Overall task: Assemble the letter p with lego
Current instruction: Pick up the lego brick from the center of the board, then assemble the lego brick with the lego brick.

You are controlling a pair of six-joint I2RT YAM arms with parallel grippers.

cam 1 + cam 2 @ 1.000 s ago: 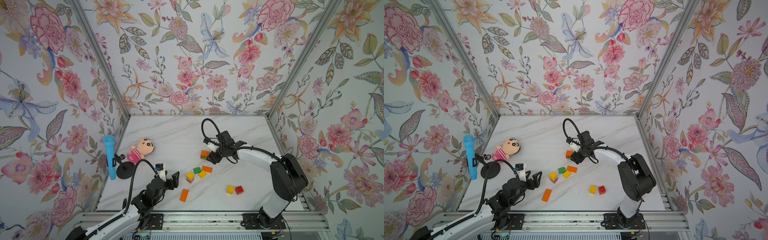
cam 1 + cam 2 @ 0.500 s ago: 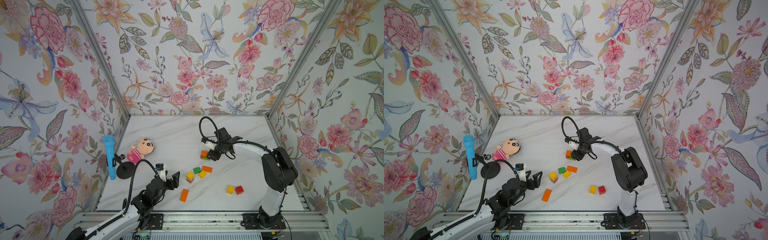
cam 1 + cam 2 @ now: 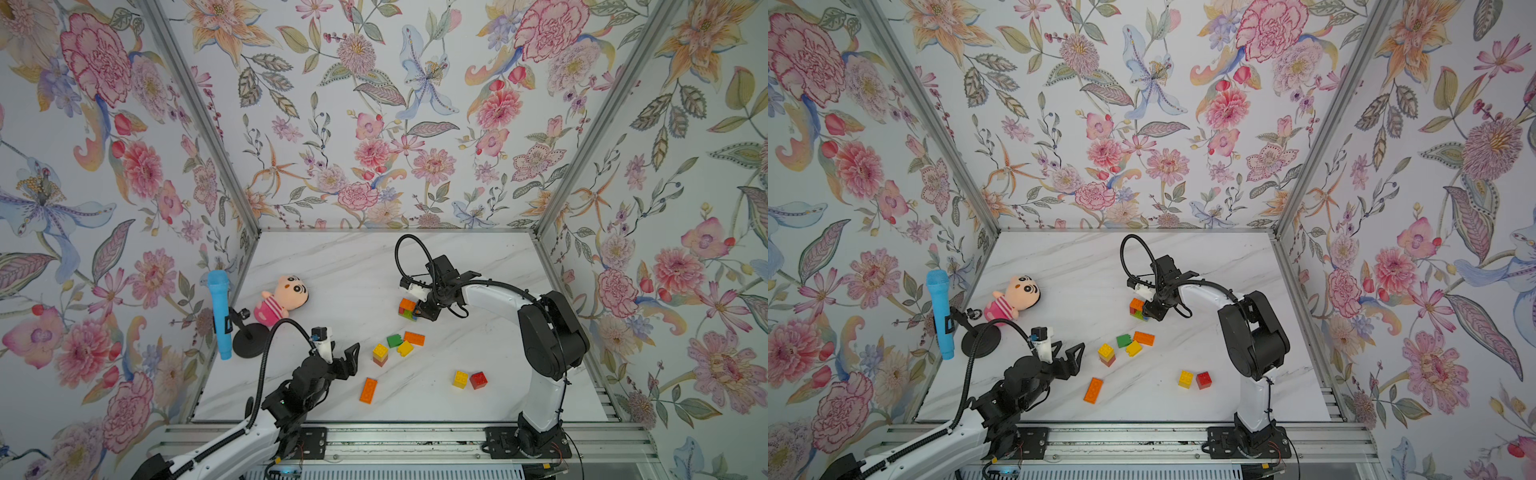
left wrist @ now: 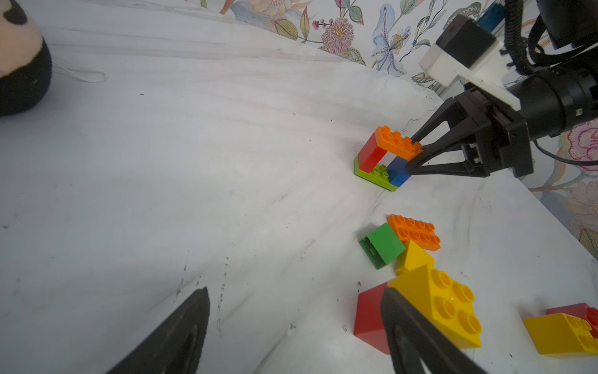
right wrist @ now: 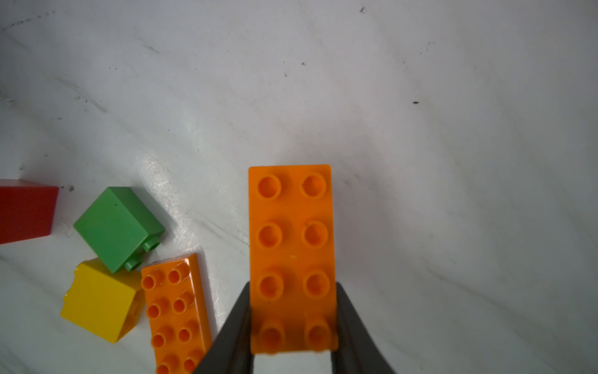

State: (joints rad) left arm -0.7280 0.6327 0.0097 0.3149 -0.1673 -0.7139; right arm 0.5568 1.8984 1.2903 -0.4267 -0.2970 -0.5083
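A small lego assembly (image 3: 408, 309) (image 3: 1137, 308) stands mid-table: a lime base, a red and a blue upright, and a long orange brick (image 5: 291, 239) across the top (image 4: 398, 142). My right gripper (image 3: 419, 310) (image 5: 293, 285) is shut on that orange brick's near end, a finger pressed on each long side. My left gripper (image 3: 343, 357) (image 4: 294, 293) hovers open over bare table at the front left, beside a yellow-on-red stack (image 3: 380, 354) (image 4: 437, 301). Loose lego lie nearby: a green (image 3: 394, 340), a yellow (image 3: 405, 348) and an orange brick (image 3: 414, 338).
An orange long brick (image 3: 368, 390) lies near the front, a yellow (image 3: 460, 379) and a red brick (image 3: 478, 380) at the front right. A pink plush doll (image 3: 282, 299) and a blue microphone (image 3: 219, 311) on a black stand (image 3: 249, 340) occupy the left side. Flowered walls enclose the table.
My right gripper's jaws have narrowed onto the assembly's orange top brick, and that arm's elbow has swung in. The left arm and the loose bricks have not moved.
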